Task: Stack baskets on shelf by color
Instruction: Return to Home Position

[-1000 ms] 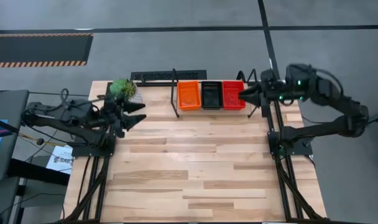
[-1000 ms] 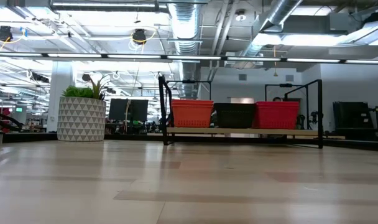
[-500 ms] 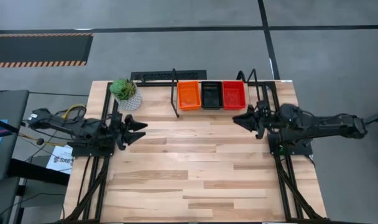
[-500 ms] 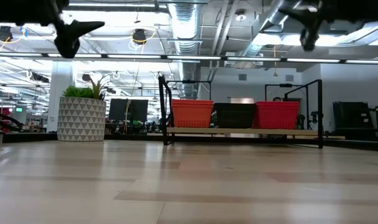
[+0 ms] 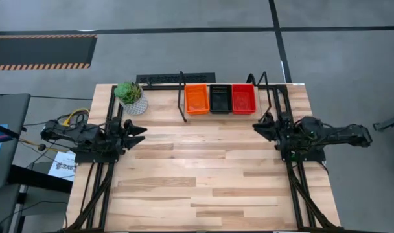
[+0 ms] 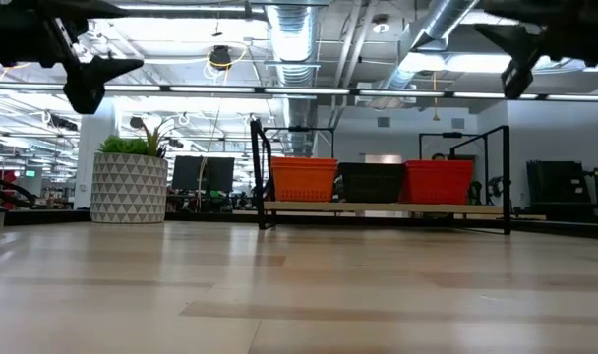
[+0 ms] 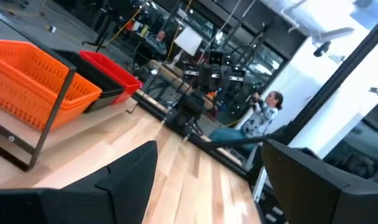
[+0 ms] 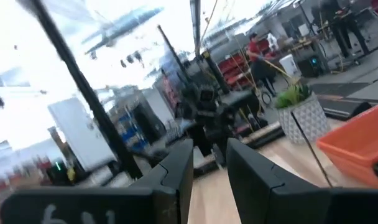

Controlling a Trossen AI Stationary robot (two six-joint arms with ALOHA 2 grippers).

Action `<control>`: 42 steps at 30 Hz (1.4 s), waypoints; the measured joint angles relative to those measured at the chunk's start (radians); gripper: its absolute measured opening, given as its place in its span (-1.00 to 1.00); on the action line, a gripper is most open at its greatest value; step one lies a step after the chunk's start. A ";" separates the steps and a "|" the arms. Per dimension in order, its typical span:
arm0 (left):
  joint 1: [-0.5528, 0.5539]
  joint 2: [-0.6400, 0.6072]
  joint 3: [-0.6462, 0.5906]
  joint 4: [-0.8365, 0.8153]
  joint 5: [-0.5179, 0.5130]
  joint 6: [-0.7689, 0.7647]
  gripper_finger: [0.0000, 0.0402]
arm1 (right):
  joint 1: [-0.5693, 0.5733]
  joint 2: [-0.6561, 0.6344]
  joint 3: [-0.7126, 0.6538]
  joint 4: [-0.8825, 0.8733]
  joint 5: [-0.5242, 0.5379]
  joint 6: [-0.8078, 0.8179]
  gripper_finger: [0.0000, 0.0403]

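An orange basket, a black basket (image 5: 220, 99) and a red basket (image 5: 243, 98) stand side by side on the shelf (image 6: 378, 207), just ahead of your right gripper (image 5: 258, 127), its fingers narrowly parted. Your left gripper (image 5: 140, 134) hangs wide apart, empty. Fold both arms in slowly, clear of the frame. Pale wood tabletop (image 5: 197, 175); plant pot (image 5: 131, 98) near the left gripper; a person (image 7: 263, 115) waits beyond.

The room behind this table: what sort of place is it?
Probably a robotics lab or workshop: bare ducts overhead, a left arm and right arm mounted at a wooden table, and a person among other equipment behind.
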 joint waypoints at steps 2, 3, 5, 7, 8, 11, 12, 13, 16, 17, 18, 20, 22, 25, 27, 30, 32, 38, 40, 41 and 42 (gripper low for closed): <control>-0.001 0.008 0.001 -0.012 0.003 0.009 0.39 | 0.022 -0.020 -0.029 0.002 0.000 -0.046 -0.41; -0.001 0.008 0.000 -0.032 0.012 0.009 0.39 | 0.035 -0.032 -0.048 0.009 0.000 -0.066 -0.41; -0.001 -0.002 -0.011 -0.058 0.054 0.011 0.39 | 0.061 -0.049 -0.086 0.021 0.000 -0.091 -0.41; -0.001 -0.002 -0.018 -0.060 0.116 0.023 0.39 | 0.086 -0.050 -0.132 0.071 0.000 -0.108 -0.41; -0.001 -0.002 -0.026 -0.050 0.150 0.030 0.39 | 0.098 -0.051 -0.141 0.067 0.000 -0.118 -0.41; -0.001 -0.001 -0.071 -0.057 0.187 0.032 0.39 | 0.127 -0.049 -0.140 0.046 0.003 -0.133 -0.41; -0.001 0.000 -0.083 -0.048 0.190 0.030 0.39 | 0.134 -0.046 -0.140 0.041 0.014 -0.137 -0.41; -0.001 0.003 -0.090 -0.025 0.192 0.039 0.39 | 0.140 -0.047 -0.140 0.039 0.022 -0.140 -0.41; -0.001 0.014 -0.116 0.046 0.206 0.106 0.39 | 0.148 -0.050 -0.140 0.042 0.027 -0.139 -0.41; -0.001 0.010 -0.120 0.063 0.230 0.131 0.39 | 0.151 -0.049 -0.140 0.031 0.026 -0.134 -0.41; -0.001 0.008 -0.126 0.072 0.258 0.140 0.39 | 0.154 -0.047 -0.141 0.019 0.027 -0.127 -0.41; -0.001 0.008 -0.127 0.073 0.295 0.150 0.39 | 0.153 -0.047 -0.141 -0.029 0.030 -0.072 -0.41; -0.001 0.008 -0.127 0.069 0.302 0.148 0.39 | 0.152 -0.047 -0.141 -0.078 0.031 -0.008 -0.41; -0.001 0.008 -0.127 0.070 0.302 0.127 0.39 | 0.151 -0.047 -0.141 -0.155 0.030 0.047 -0.41; 0.000 0.008 -0.128 0.070 0.296 0.128 0.39 | 0.152 -0.047 -0.141 -0.203 0.027 0.085 -0.41; 0.000 0.009 -0.128 0.072 0.297 0.143 0.39 | 0.152 -0.047 -0.141 -0.233 0.038 0.167 -0.41; 0.000 0.010 -0.128 0.073 0.294 0.137 0.39 | 0.152 -0.046 -0.141 -0.197 0.045 0.114 -0.41; 0.000 0.009 -0.128 0.088 0.318 0.151 0.39 | 0.160 -0.067 -0.142 -0.028 -0.119 -0.219 -0.41; 0.000 0.009 -0.128 0.088 0.345 0.186 0.39 | 0.159 -0.070 -0.142 -0.028 -0.122 -0.284 -0.41; 0.000 0.009 -0.128 0.088 0.352 0.200 0.39 | 0.159 -0.070 -0.142 -0.030 -0.124 -0.302 -0.41; 0.000 0.007 -0.129 0.083 0.362 0.207 0.39 | 0.159 -0.070 -0.142 -0.038 -0.128 -0.312 -0.41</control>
